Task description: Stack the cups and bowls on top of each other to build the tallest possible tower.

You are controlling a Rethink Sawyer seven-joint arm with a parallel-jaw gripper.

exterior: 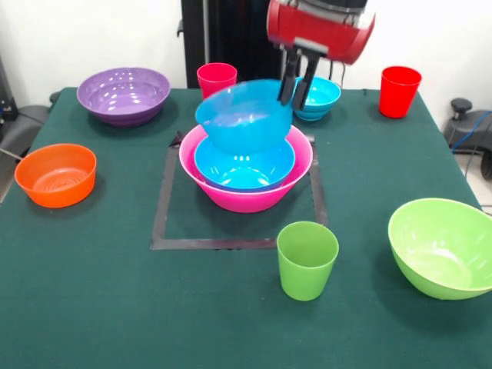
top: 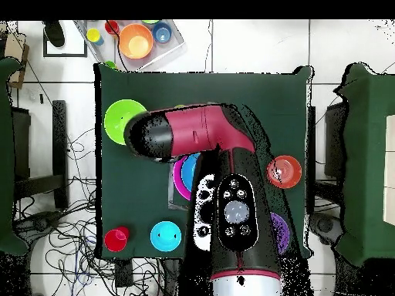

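Fingers (exterior: 297, 86) clenched on rim of glossy round blue bowl (exterior: 244, 115), held tilted above smooth blue bowl (exterior: 244, 167) nested in large pink bowl (exterior: 246, 192) on green tabletop (exterior: 115, 307).

Large pink plastic bowl (exterior: 246, 192) upright mid-table, medium blue bowl (exterior: 244, 165) nested inside. Another blue plastic bowl (exterior: 244, 115) tilted, raised above them. Purple bowl (exterior: 123, 94), pink-red cup (exterior: 217, 78), small blue bowl (exterior: 321, 98), red cup (exterior: 400, 91) along the far edge. Orange bowl (exterior: 56, 174) left edge, lime green bowl (exterior: 443, 246) right edge, light green cup (exterior: 307, 260) toward the near edge.
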